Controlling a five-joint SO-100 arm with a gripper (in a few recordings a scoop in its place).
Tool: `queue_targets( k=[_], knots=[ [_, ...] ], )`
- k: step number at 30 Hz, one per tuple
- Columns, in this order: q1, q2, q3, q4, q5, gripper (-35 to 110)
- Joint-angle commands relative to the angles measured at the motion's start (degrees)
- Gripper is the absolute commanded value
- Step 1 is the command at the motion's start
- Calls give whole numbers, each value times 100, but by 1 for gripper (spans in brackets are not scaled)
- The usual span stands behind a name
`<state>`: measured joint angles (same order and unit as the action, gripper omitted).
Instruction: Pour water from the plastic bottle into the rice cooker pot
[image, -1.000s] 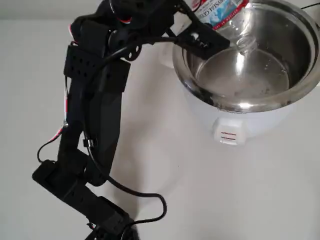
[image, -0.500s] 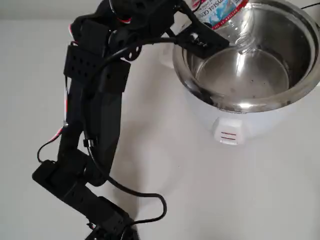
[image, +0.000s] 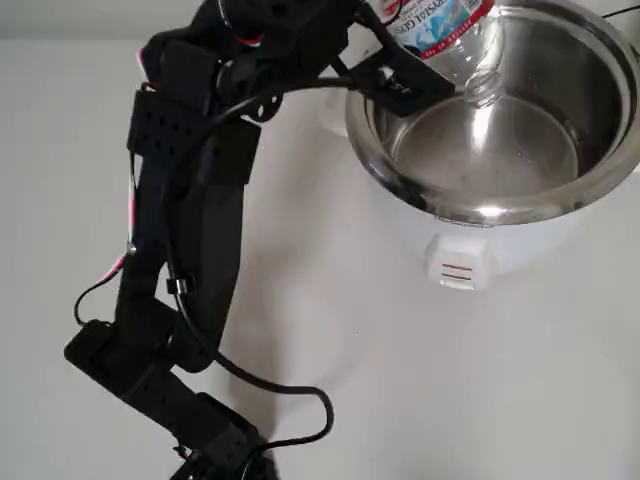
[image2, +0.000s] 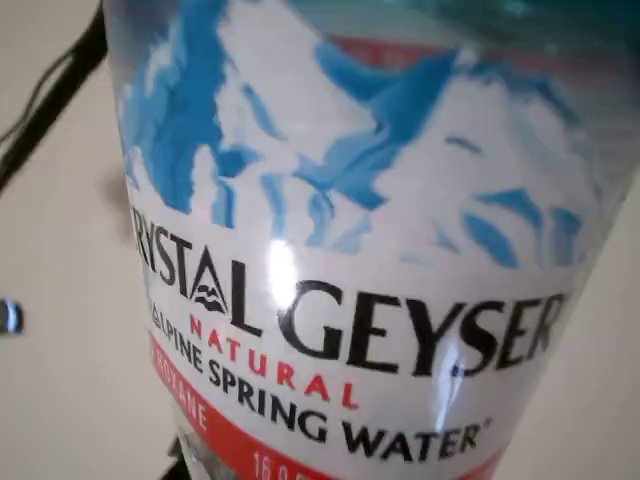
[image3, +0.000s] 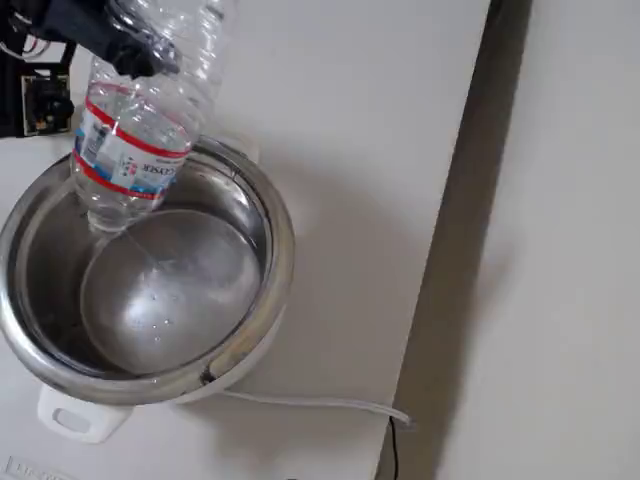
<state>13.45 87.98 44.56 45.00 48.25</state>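
My black gripper (image: 412, 55) is shut on the plastic bottle (image: 440, 25), which is tipped mouth-down over the rice cooker pot (image: 560, 200). The open bottle mouth (image: 483, 88) hangs inside the rim, above the steel floor. In the fixed view the bottle (image3: 130, 150) leans from the gripper (image3: 145, 45) into the pot (image3: 272, 250), and a thin thread of water (image3: 140, 250) runs from its mouth to the wet, glinting bottom. The white-and-blue label of the bottle (image2: 350, 250) sits close against the wrist camera.
The white cooker body (image: 460, 262) sits at the table's top right in the overhead view. The arm (image: 180, 250) and its black cable (image: 300, 400) lie to the left. In the fixed view the table edge (image3: 440, 250) runs down the right, with a white cord (image3: 310, 402) near it.
The bottle mouth has stayed in about the same place. The pour has thinned, and the water in the pot ripples less.
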Motion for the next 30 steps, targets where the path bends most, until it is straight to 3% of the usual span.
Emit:
queue_targets(
  k=[1, 10, 15, 22, 30],
  knots=[
    [-35, 9, -413, -193, -694, 10],
    [-527, -352, -413, 211, -3841, 10],
    [-1239, -431, -413, 905, -6478, 10],
    [-1907, -35, -404, 1670, -9246, 10],
    [-2479, 888, -404, 1538, -11382, 11]
  ],
)
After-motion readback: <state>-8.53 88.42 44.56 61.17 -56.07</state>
